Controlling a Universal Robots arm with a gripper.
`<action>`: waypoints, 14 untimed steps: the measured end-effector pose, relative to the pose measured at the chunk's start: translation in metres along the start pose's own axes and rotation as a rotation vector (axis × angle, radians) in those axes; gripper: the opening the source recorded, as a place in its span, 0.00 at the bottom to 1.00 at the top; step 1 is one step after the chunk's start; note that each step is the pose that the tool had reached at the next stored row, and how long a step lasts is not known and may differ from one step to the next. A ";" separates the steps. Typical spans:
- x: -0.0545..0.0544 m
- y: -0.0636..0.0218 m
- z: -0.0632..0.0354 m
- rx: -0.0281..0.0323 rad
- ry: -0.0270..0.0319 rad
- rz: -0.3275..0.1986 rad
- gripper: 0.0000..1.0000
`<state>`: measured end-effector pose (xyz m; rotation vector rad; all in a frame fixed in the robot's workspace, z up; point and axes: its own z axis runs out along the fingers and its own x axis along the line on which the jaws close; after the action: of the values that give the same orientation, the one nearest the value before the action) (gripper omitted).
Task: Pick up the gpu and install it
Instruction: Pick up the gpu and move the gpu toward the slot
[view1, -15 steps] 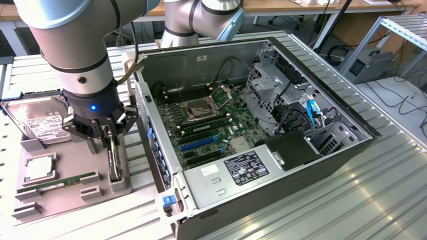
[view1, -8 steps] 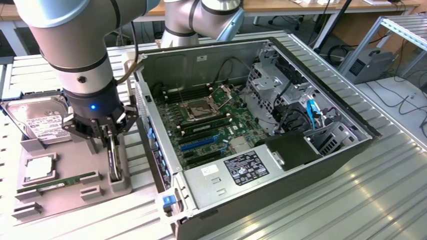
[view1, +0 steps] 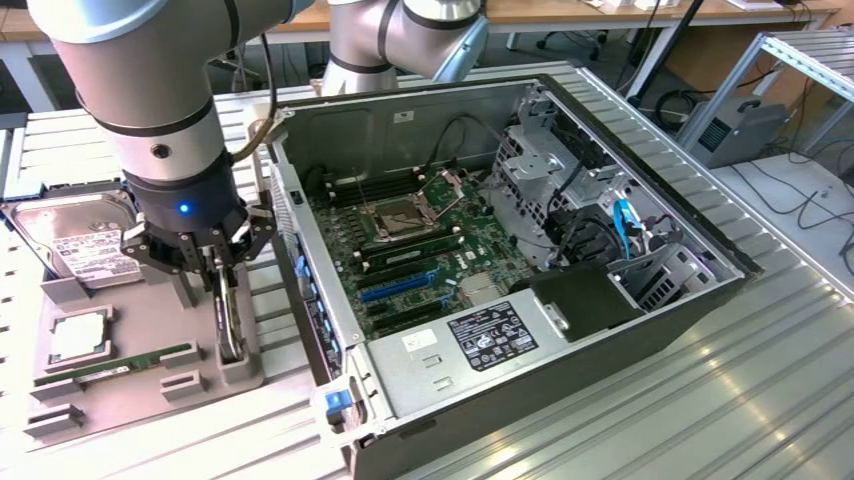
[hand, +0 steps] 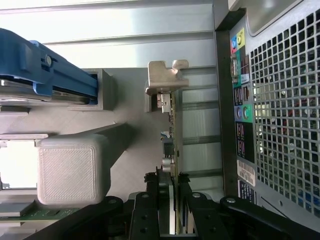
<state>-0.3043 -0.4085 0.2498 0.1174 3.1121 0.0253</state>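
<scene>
Gripper (view1: 224, 285) contact is made: in the wrist view the gripper (hand: 167, 185) has its two fingers pressed against either face of the gpu (hand: 173, 135), closed on the card's upper edge. The gpu (view1: 232, 325) stands on edge in a slot of the grey holder tray (view1: 154, 295), at the exterior view's left, just beside the open computer case (view1: 400, 105), and it does not look lifted out yet. Its silver bracket (hand: 165, 75) points away from the fingers, toward the far end of the slot.

The grip appears narrow and sits on one end of the card, so I judge the main risk to be the gpu tilting or swinging between the fingers as it leaves the slot. A crooked pull could also jam it against the slot walls and drag the tray across the counter (view1: 747, 400). The case's rear panel (hand: 280, 100) lies very near on one side, so a sideways drift could knock the card or bracket against it. Further on, a tilted card would meet the blue slot (view1: 394, 290) on the motherboard (view1: 441, 245) off-line and could strain the connector edge.
</scene>
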 end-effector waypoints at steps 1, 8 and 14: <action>0.000 0.0000 -0.0005 -0.0001 0.0000 0.000 0.27; 0.000 0.0001 -0.0058 0.0000 0.0000 0.000 0.27; 0.000 0.0002 -0.0109 0.0000 0.0000 0.000 0.27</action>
<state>-0.3043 -0.4085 0.2608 0.1174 3.1121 0.0253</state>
